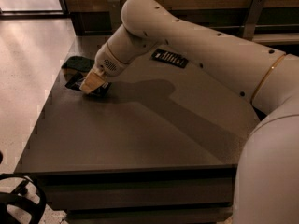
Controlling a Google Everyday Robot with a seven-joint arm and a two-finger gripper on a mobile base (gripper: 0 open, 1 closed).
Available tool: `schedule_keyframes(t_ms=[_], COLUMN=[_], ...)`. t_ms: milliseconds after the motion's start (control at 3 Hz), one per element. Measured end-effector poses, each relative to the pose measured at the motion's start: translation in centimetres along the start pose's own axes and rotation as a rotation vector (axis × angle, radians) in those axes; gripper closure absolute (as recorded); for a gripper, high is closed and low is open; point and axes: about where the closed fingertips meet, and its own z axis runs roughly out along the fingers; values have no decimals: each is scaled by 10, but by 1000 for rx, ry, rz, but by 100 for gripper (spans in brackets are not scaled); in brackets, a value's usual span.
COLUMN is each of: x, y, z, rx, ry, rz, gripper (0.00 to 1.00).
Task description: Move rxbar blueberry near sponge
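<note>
The rxbar blueberry [74, 82], a dark navy wrapper, lies low on the grey table [140, 134] near its left edge, partly hidden by my gripper. My gripper [92, 84] is down on the bar's middle and opening, with the bar touching or just above the tabletop. The sponge [77, 63], dark green on top, sits just behind the bar at the table's far left edge, a small gap away. My white arm reaches across from the right.
A flat black bar with white marks [169, 58] lies at the back centre of the table. The table's left edge drops to a tiled floor [28, 55]. A wooden wall with metal brackets runs behind. A dark wheel [18, 202] shows at bottom left.
</note>
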Motion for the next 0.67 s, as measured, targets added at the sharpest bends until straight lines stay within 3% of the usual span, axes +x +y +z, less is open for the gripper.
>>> schedule_keyframes(t_ms=[667], x=[-1], y=[2], z=[4], rx=[-7], ry=[2], rz=[-2], gripper=[12])
